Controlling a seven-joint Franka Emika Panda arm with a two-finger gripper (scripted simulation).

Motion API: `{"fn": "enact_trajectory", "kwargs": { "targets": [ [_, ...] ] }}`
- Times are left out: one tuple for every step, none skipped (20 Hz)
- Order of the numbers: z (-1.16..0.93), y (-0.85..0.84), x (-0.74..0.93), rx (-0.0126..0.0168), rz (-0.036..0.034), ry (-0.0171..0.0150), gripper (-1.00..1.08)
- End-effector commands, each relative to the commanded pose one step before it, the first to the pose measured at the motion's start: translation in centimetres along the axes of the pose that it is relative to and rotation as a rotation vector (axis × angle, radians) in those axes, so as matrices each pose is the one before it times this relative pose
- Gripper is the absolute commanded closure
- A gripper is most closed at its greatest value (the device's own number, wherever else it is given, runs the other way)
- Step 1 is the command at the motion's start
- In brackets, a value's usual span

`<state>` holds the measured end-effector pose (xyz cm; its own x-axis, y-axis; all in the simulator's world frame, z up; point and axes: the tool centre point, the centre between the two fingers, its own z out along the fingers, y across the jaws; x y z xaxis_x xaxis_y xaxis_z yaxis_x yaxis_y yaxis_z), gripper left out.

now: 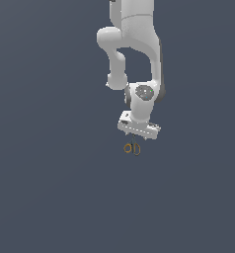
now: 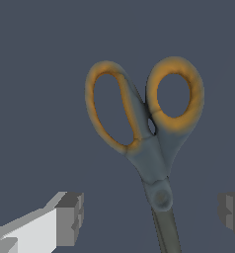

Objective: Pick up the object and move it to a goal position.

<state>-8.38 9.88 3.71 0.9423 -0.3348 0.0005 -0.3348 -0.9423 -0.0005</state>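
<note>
The object [image 2: 154, 148] is a pair of small scissors with two orange-yellow ring loops and a slim dark grey body, lying on the flat grey surface. In the exterior view the object [image 1: 132, 147] sits just below the white hand of the arm. My gripper [image 1: 137, 140] hangs directly over it. In the wrist view my gripper [image 2: 151, 217] is open: one grey fingertip [image 2: 70, 217] stands well to one side of the scissors' pivot and the other fingertip [image 2: 232, 213] well to the other side, neither touching it. The blade end runs out of the picture.
A plain dark grey surface [image 1: 50, 188] fills both views. The white arm [image 1: 134, 39] comes down from the top of the exterior view.
</note>
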Motion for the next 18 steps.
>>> {"fn": "enact_trajectory", "kwargs": {
  "targets": [
    [1.226, 0.027, -0.084, -0.00044, 0.00065, -0.00061, -0.92],
    [0.415, -0.012, -0.017, 0.00000, 0.00000, 0.00000, -0.92],
    [0.352, 0.018, 0.010, -0.00002, 0.00069, 0.00005, -0.92],
    [0.294, -0.015, -0.001, 0.00000, 0.00000, 0.00000, -0.92],
    [0.235, -0.015, 0.005, 0.00000, 0.00000, 0.00000, -0.92],
    [0.179, -0.014, 0.008, 0.00000, 0.00000, 0.00000, -0.92],
    [0.126, -0.012, 0.009, 0.00000, 0.00000, 0.00000, -0.92],
    [0.074, -0.008, 0.007, 0.00000, 0.00000, 0.00000, -0.92],
    [0.024, -0.003, 0.003, 0.00000, 0.00000, 0.00000, -0.92],
    [0.000, 0.000, 0.000, 0.00000, 0.00000, 0.00000, 1.08],
    [0.000, 0.000, 0.000, 0.00000, 0.00000, 0.00000, 1.08],
    [0.000, 0.000, 0.000, 0.00000, 0.00000, 0.00000, 1.08],
    [0.000, 0.000, 0.000, 0.00000, 0.00000, 0.00000, 1.08],
    [0.000, 0.000, 0.000, 0.00000, 0.00000, 0.00000, 1.08],
    [0.000, 0.000, 0.000, 0.00000, 0.00000, 0.00000, 1.08],
    [0.000, 0.000, 0.000, 0.00000, 0.00000, 0.00000, 1.08],
    [0.000, 0.000, 0.000, 0.00000, 0.00000, 0.00000, 1.08],
    [0.000, 0.000, 0.000, 0.00000, 0.00000, 0.00000, 1.08]
  ]
}}
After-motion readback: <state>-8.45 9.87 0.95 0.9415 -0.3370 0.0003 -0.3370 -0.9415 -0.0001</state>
